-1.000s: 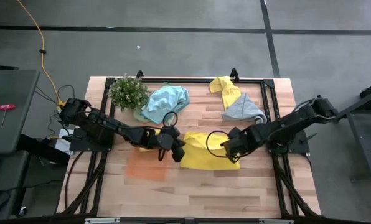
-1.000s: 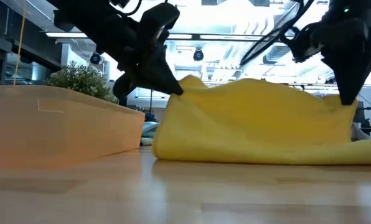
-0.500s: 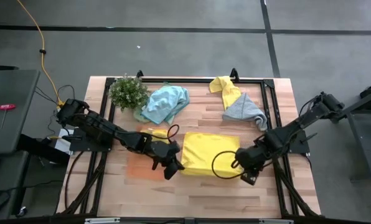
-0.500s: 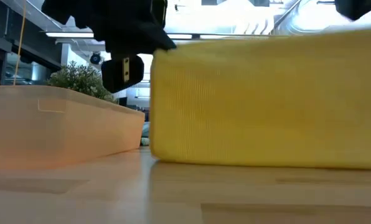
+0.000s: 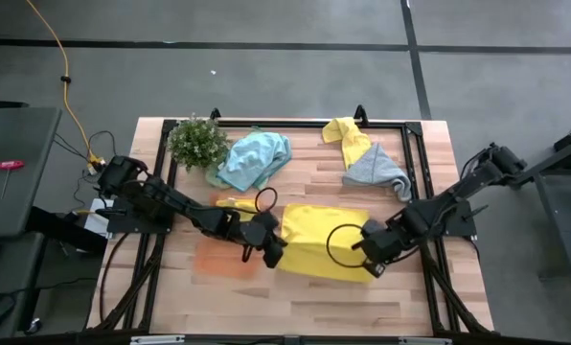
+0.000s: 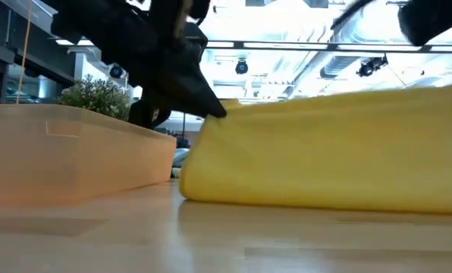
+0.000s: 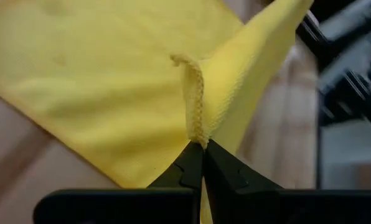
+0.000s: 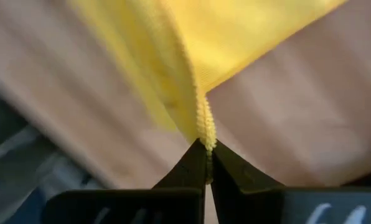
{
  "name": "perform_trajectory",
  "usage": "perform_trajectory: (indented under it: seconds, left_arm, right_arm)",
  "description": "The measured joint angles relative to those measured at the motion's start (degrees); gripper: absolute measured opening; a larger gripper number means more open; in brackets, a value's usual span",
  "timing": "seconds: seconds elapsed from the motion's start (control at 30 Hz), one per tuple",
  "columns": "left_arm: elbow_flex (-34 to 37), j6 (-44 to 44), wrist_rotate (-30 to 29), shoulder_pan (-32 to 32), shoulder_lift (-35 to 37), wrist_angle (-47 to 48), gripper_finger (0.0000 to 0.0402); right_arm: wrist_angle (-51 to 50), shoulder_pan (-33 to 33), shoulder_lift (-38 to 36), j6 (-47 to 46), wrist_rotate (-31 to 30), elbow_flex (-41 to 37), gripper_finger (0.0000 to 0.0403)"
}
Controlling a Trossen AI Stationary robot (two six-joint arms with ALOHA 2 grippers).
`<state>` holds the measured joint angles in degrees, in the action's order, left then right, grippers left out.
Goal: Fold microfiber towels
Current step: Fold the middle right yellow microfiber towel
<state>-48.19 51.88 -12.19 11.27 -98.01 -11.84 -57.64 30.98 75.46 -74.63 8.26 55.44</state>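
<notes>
A bright yellow towel [image 5: 324, 240] lies mid-table, its near part raised between my two grippers; it fills the low view [image 6: 324, 152]. My left gripper [image 5: 274, 251] is shut on its left corner, and my right gripper [image 5: 372, 261] is shut on its right corner. A blue-teal towel [image 5: 255, 158] lies crumpled at the far left. A second yellow towel [image 5: 348, 139] and a grey towel [image 5: 374, 168] lie crumpled at the far right. My left gripper pinches the yellow towel's hemmed corner [image 7: 195, 127] between its two fingertips [image 6: 218, 112], slanting down from the table's left. The corner is held above the table and the cloth slopes down from it to the wood. My right gripper pinches the hemmed edge at the towel's right corner [image 8: 204, 127] between its two fingertips, coming from the table's right. The cloth hangs away from the fingers, and its lower part lies on the table.
An orange bin [image 5: 230, 251] lies just left of the yellow towel, under my left arm; it shows at the left of the low view [image 6: 74, 152]. A small green plant [image 5: 197, 142] stands at the far left corner. Bare wood lies along the near edge.
Both grippers, shut on the yellow towel, have gone toward the table's near edge and carried its held edge with them. The cloth first rose high in the low view, then came down lower, and it now spreads farther toward the near edge.
</notes>
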Motion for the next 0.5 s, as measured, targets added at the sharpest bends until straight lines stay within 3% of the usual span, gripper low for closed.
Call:
perform_trajectory:
  seconds: [0.23,0.5]
  left_arm:
    - [0.0,-1.5,-9.1,0.0,-0.2,1.0,0.0]
    - [0.0,-1.1,-16.1,0.0,-0.2,5.2,0.0]
  right_arm:
    - [-5.5,-5.6,2.8,0.0,-7.9,0.0,0.0]
    - [-5.5,-10.6,8.0,4.4,-9.6,0.0,0.0]
